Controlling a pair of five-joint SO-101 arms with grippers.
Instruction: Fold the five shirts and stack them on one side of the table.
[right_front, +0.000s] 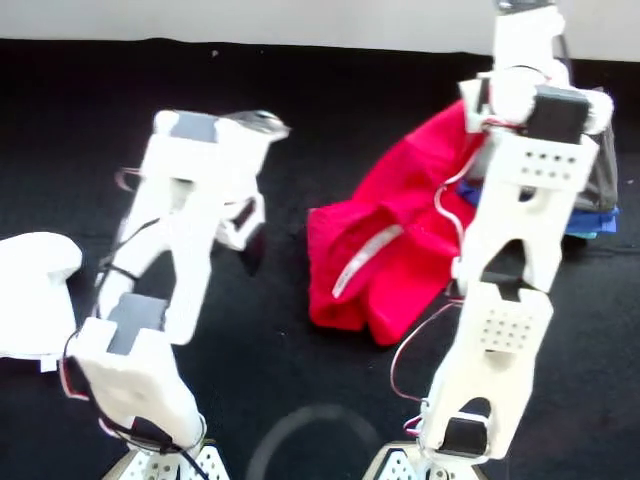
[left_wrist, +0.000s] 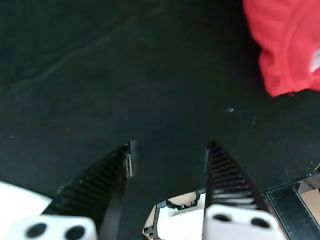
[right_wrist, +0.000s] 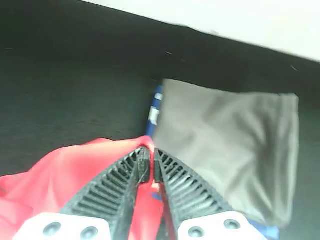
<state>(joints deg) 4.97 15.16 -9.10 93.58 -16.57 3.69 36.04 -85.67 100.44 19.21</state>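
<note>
A red shirt (right_front: 385, 250) lies crumpled on the black table right of centre, one corner lifted toward the back right. My right gripper (right_wrist: 148, 156) is shut on the red shirt (right_wrist: 65, 175) at that raised corner, beside a folded grey shirt (right_wrist: 225, 140) that lies on a blue one (right_wrist: 156, 105). The same grey and blue stack (right_front: 598, 205) sits at the table's right edge behind the right arm. My left gripper (left_wrist: 169, 150) hangs open over bare black cloth, the red shirt (left_wrist: 287, 45) off to one side. A white shirt (right_front: 35, 290) rests at the left edge.
The black tablecloth (right_front: 300, 380) covers the table, with open room in the middle and front. Both arm bases stand at the near edge. A pale wall runs behind the table's far edge.
</note>
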